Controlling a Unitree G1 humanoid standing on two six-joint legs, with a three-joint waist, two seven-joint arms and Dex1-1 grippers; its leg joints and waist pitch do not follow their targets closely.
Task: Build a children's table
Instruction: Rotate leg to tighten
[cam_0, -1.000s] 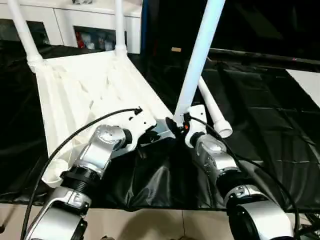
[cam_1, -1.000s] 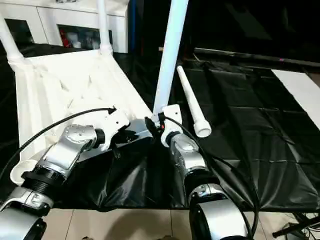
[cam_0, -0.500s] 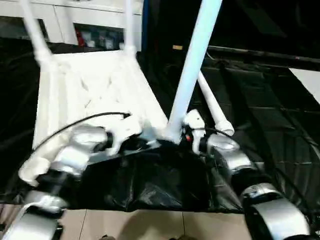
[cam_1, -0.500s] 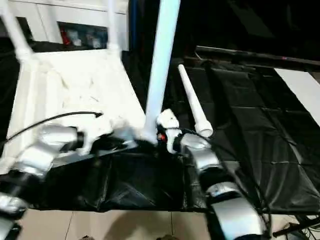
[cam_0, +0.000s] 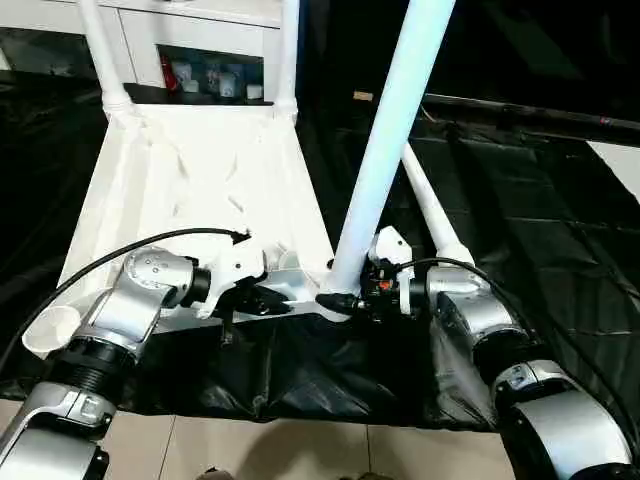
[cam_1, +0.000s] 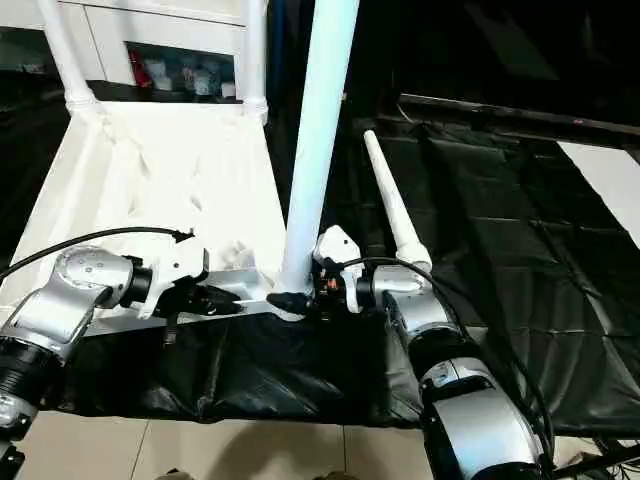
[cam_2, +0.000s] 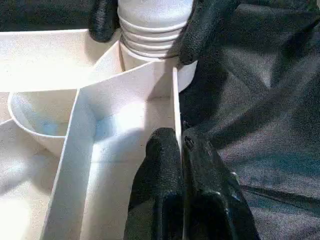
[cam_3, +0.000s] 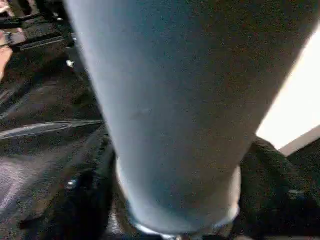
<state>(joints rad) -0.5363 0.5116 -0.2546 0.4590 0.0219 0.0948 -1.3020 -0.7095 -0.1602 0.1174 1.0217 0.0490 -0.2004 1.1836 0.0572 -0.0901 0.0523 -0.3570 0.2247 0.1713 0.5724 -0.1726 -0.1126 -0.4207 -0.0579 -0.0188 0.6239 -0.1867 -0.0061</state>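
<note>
The white table top (cam_0: 190, 190) is seen lying upside down on the black-covered work table (cam_0: 540, 230), its ribbed underside turned upward; two white legs are stood in the far corner sockets, one at about eleven o'clock (cam_0: 100, 50) and one at about twelve o'clock (cam_0: 288, 50) of the head view. A third leg (cam_0: 390, 140) is stood in the near corner socket (cam_2: 150, 55) on the robot's right side, tilted slightly toward one o'clock as it rises; its ringed base is seen seated in that socket in the left wrist view. A fourth leg (cam_0: 430, 215) is laid loose on the black cover just beside the upright one, running from the flared end near the right wrist away toward twelve o'clock; the near corner socket at eight o'clock (cam_0: 50, 330) is left unfilled.

The left gripper (cam_0: 262, 297) is pressed closed on the thin near rim of the top, close to the filled socket; one finger (cam_2: 160, 165) is seen on each side of the rim wall. The right gripper (cam_0: 345, 300) is set around the foot of the upright leg, its black fingers (cam_2: 200, 30) spread to the leg's width and lying against both sides of it.
</note>
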